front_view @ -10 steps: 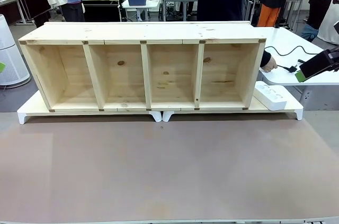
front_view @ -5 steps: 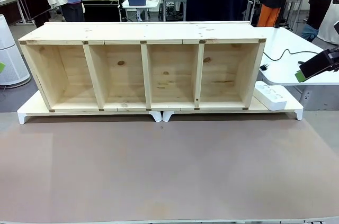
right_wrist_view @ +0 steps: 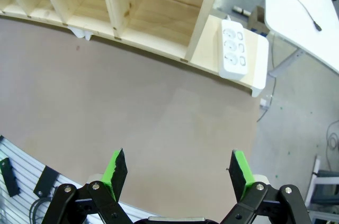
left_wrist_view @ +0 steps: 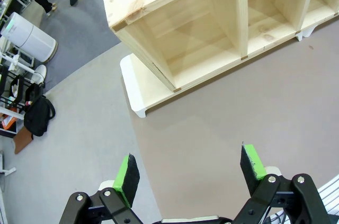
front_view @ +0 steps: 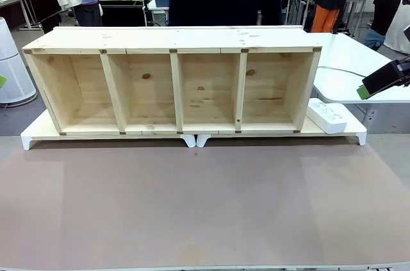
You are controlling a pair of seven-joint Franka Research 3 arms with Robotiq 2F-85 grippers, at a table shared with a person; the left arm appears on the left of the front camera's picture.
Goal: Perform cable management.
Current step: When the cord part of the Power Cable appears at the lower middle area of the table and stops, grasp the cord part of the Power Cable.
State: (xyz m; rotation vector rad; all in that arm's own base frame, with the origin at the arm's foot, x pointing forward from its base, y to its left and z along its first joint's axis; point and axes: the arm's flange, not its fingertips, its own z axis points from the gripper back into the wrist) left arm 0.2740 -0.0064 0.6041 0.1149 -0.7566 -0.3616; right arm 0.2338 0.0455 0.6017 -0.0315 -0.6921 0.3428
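The left gripper (left_wrist_view: 189, 163) is held with its green-padded fingers spread wide and nothing between them, above the edge of the brown tabletop (front_view: 205, 200). A pine shelf unit (front_view: 173, 39) is set on a white footed board (front_view: 35, 135). The unit is divided into four front-facing compartments, and bare wood alone is seen in each. At the unit's right end a white power strip (front_view: 327, 116) is laid on the board, just beside the side wall. The cable (right_wrist_view: 317, 23) is seen as a thin dark cord, run from behind the unit's far right corner and laid in a loose curve over the white side table (front_view: 359, 53). Its free end is too small for its shape to be told. The right gripper (right_wrist_view: 178, 164) is held near that table, its fingers parted widely and nothing gripped.
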